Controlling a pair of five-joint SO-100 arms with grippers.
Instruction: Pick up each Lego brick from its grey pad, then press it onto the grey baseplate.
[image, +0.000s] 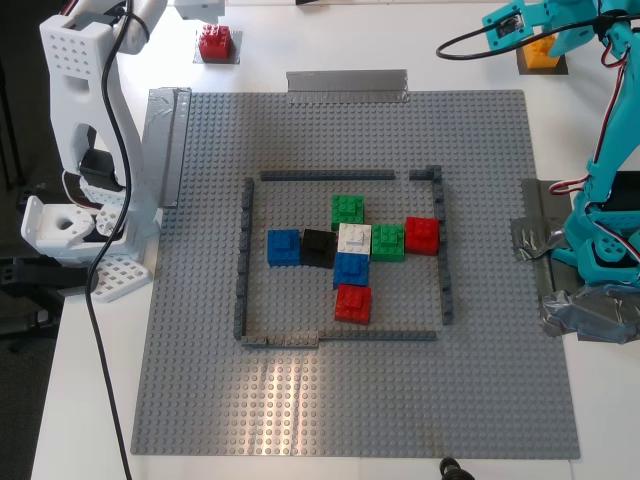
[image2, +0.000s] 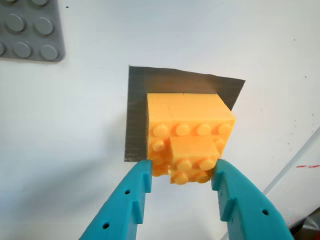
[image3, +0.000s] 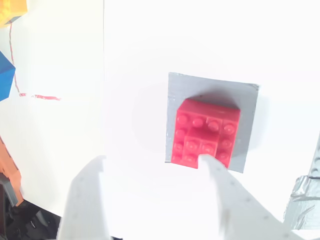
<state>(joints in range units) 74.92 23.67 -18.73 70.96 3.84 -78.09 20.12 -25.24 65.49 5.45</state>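
Small bricks bunched close together: a blue brick (image: 284, 247) touching a black brick (image: 319, 248), then a white brick (image: 354, 239) beside that. One green brick (image: 348, 210) just behind the white one, another green brick (image: 387, 242) on the exterior view's right of it, a second blue brick (image: 351, 269) in front. Shiny grey tape strips (image: 347, 84) stuck on the white tabletop (image: 330, 40). Crumpled tape (image: 535, 245) on the exterior view's right. A black cable (image: 100, 330) hanging down on its left.

Teal arm (image: 605, 215) with teal claw (image2: 182, 187), white perforated arm (image: 85, 150), black cables
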